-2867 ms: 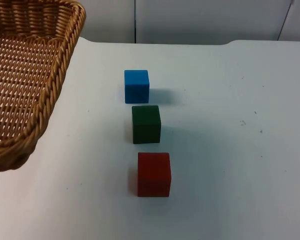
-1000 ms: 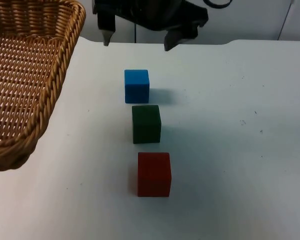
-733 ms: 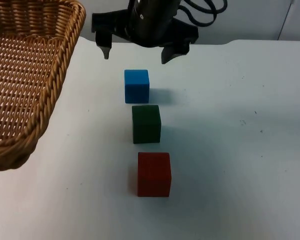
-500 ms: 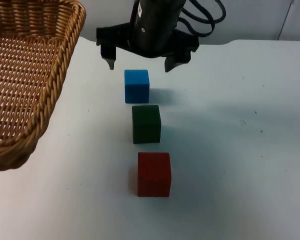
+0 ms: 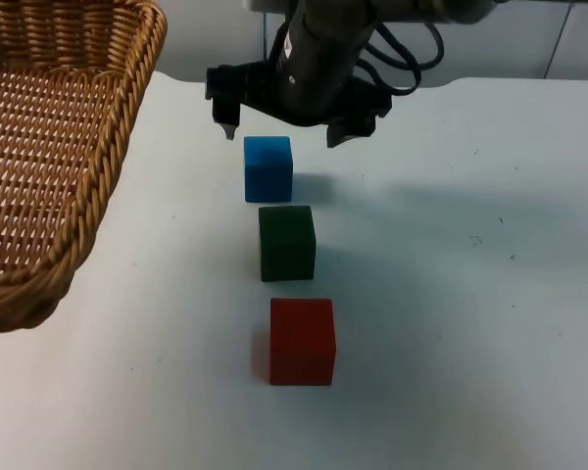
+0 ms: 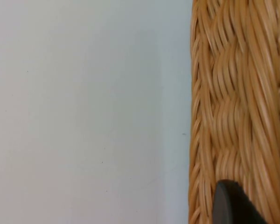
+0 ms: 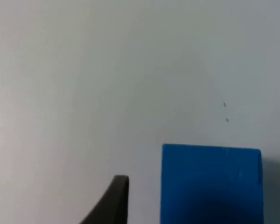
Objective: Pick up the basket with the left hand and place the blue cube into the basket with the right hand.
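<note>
The wicker basket [image 5: 49, 147] hangs at the left of the top view, its near corner above the table. In the left wrist view its woven rim [image 6: 233, 93] runs past a black fingertip [image 6: 231, 205] that lies on it, so my left gripper is shut on the basket. The blue cube [image 5: 268, 168] stands on the table at the far end of a row of cubes. My right gripper [image 5: 282, 136] hovers open just behind and over the cube's far edge, one finger on each side. The right wrist view has one fingertip [image 7: 114, 200] beside the blue cube [image 7: 210, 184].
A green cube [image 5: 286, 243] and a red cube [image 5: 301, 341] stand in line in front of the blue one, with small gaps between them. The white table [image 5: 470, 294] stretches bare to the right. A grey partition wall [image 5: 500, 39] closes the back.
The right arm came in from the right and dropped toward the blue cube, its open fingers now level with the cube's far edge. Basket and cubes stayed put.
</note>
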`<state>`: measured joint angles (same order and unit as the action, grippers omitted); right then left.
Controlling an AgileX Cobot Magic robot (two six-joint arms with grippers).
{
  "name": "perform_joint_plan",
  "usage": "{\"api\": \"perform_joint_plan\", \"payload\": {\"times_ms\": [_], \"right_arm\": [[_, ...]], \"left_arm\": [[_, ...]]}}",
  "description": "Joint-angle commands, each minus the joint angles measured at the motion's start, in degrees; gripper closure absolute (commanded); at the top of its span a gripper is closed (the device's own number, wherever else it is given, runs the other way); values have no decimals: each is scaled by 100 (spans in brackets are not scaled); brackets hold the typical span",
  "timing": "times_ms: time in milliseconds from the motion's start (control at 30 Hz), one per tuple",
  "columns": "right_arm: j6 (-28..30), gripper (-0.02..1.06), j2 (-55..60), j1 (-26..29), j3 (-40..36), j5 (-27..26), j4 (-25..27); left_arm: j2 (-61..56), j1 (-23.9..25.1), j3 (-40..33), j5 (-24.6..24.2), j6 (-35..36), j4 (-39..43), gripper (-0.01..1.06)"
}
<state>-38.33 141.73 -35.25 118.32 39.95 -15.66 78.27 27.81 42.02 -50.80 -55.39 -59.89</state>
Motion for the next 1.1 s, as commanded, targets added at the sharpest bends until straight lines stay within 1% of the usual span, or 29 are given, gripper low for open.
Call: {"api": "perform_joint_plan", "payload": {"times_ms": [0,67,167,367,467,933,1067], "right_arm": [[-21,5,85,16,131,-70,-34],[-21,5,185,16,288,4,-34],[84,6,244,16,328,-161,66],[84,7,291,16,328,-222,93],[84,9,293,16,328,-287,80],[126,10,331,26,328,-217,57],[126,10,423,26,328,-72,69]], "left_arm": [[-37,0,-7,-44,8,-222,105],[-37,0,-7,-58,8,-222,105],[-37,0,-7,-58,8,-222,105],[-37,0,-7,-71,8,-222,105],[-37,0,-7,-71,8,-222,105],[-37,0,-7,-93,8,-212,105],[-37,0,-7,-93,-2,-212,105]]}}
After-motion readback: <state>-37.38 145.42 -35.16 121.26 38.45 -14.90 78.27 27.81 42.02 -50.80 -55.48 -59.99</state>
